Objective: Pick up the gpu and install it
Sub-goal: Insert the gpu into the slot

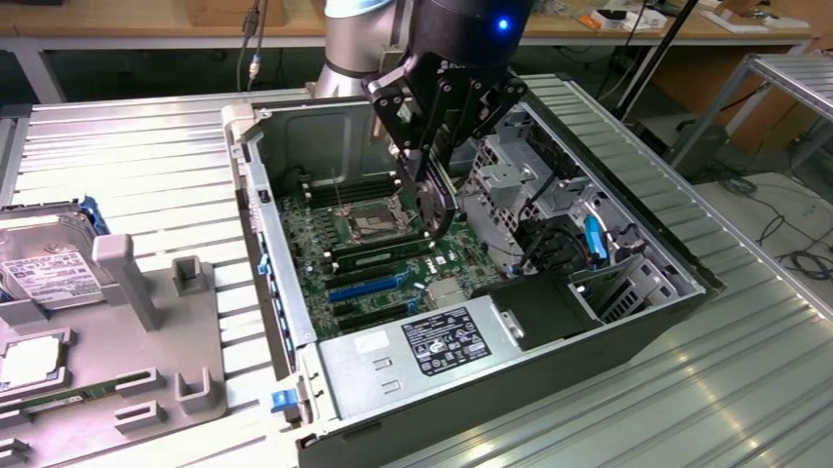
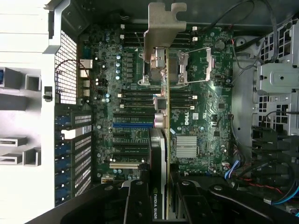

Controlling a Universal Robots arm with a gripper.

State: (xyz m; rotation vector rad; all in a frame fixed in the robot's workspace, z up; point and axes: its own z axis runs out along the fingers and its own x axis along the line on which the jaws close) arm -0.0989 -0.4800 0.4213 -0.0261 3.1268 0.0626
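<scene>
— Where is the gpu [image 1: 439, 207] at this moment?

— Inside the open computer case [image 1: 521, 414], hanging upright and edge-on over the motherboard [image 1: 306, 234]. Reading the exterior view as a clock set on the middle of the case, the card sits at about twelve o'clock.

— And the jaws?

— Closed on the card. They come down from above and clamp its two flat faces. In the wrist view the gpu [image 2: 158, 154] shows as a slim dark slab running away from the camera, and its silvery metal bracket [image 2: 161, 32] is at the far end.

— What lies around it?

— In the exterior view the CPU socket [image 1: 369, 226] is just beside the card at nine o'clock. The grey drive cage [image 1: 510, 171] is at three o'clock and the power supply [image 1: 416, 339] is near six o'clock. In the wrist view a blue slot [image 2: 132, 124] lies to one side of the card and a finned heatsink [image 2: 186, 145] to the other.

— Is it seated?

— I cannot tell whether its lower edge touches the board.

— Anything outside the case?

— At nine o'clock from the case, well apart from it, a hard drive [image 1: 46, 273] rests in a grey fixture [image 1: 131, 273]. The fixture stands on the ribbed metal desk [image 1: 143, 146].
</scene>
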